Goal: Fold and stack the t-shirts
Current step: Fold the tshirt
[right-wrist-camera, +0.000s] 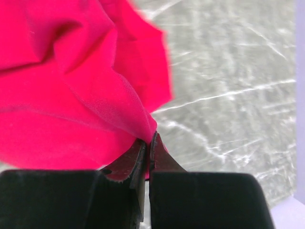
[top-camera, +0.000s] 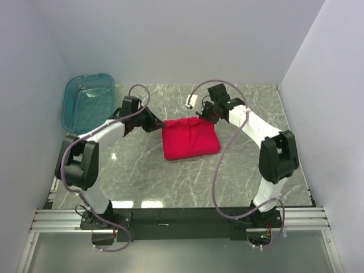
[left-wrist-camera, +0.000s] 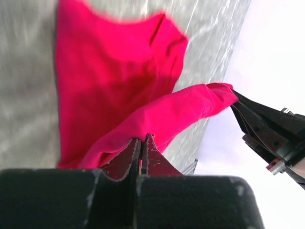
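Between the pressed-together fingertips of the left gripper: a pinched edge of the red t-shirt, raised off the surface as a taut band of cloth. At the other end of that band: the right gripper, likewise clamped on a bunched fold of the same cloth, tips meeting on the fabric.

Raised only along the far edge. Elsewhere lying flat as a roughly square, folded bundle with soft creases across the top layer.

From above, placed near the middle of the grey marble-patterned table, between the two grippers. Left gripper at the bundle's far left corner, right gripper on the far edge toward the right. Both angled inward, facing each other across that edge.

Behind the grippers: left arm and right arm, each bent at the elbow and reaching forward from the near edge.

Past the left arm, at the far left corner of the table: a translucent teal tub, well apart from the cloth.

Around the table on three sides: plain white walls.
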Motion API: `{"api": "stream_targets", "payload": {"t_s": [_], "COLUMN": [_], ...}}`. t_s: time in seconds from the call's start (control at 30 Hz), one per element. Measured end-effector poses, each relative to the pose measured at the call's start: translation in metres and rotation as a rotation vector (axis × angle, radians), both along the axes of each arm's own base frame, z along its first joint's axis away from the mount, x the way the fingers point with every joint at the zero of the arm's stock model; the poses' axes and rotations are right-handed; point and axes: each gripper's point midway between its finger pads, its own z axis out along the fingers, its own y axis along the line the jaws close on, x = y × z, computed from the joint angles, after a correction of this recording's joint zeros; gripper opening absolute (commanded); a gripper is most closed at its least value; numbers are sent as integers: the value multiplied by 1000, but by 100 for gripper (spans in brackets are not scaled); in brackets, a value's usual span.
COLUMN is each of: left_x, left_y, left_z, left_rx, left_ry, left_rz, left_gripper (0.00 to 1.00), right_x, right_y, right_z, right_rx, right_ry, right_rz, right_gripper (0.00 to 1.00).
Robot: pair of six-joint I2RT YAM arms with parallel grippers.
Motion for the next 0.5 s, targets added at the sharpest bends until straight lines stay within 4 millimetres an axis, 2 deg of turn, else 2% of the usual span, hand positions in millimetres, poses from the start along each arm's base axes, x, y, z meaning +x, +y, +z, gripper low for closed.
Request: {"api": "stream_targets", "payload": {"t_s": [0.1, 0.2, 0.37, 0.5], "left_x": [26, 45, 59, 63], "left_y": [8, 15, 14, 11], "left_z": [-1, -11, -31, -38], "left_rx": [6, 16, 31, 36], "left_ry": [-18, -12, 32, 44], "left_rz": [10, 17, -9, -35], "left_gripper": [0, 0, 1, 1], "right_x": [30, 46, 59, 60], "right_y": [0, 0, 1, -2], "right_z": [-3, -12, -29, -33], "right_rx": [5, 6, 1, -8], "right_ry": [-30, -32, -12, -8], "right_rz": [-68, -110, -150, -168], "right_gripper": [0, 0, 0, 0]}}
